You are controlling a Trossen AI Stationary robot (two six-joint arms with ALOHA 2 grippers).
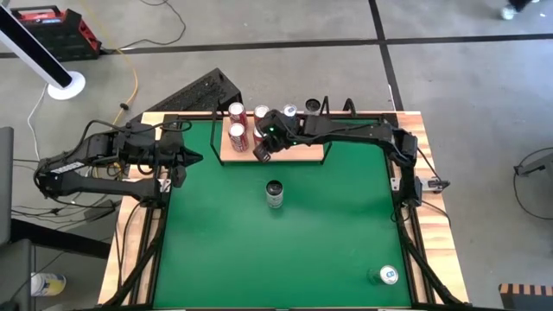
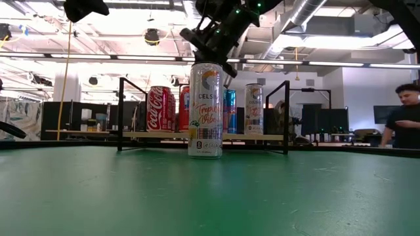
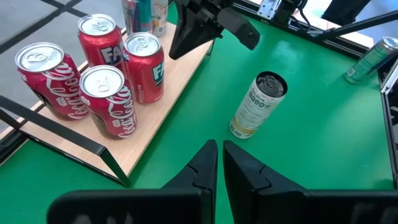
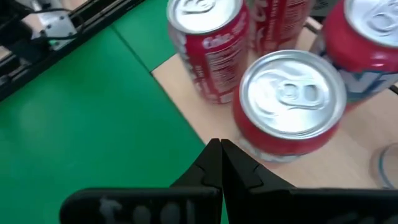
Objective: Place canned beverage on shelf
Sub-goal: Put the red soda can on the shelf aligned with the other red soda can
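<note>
On the green bench (image 1: 285,259) a tall white can (image 2: 205,110) stands upright, alone, just in front of the light-wood shelf (image 1: 298,155) with black rails, where red cans (image 3: 102,74) cluster at one end. Both pincers are clenched and empty: the right pincer (image 1: 262,154) over the shelf's front edge, the left pincer (image 1: 197,158) well aside. Behind, a bright workshop with a person (image 2: 403,121).

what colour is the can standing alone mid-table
White, with pastel lettering and a dark top; the lone can shows best in the low view.
</note>
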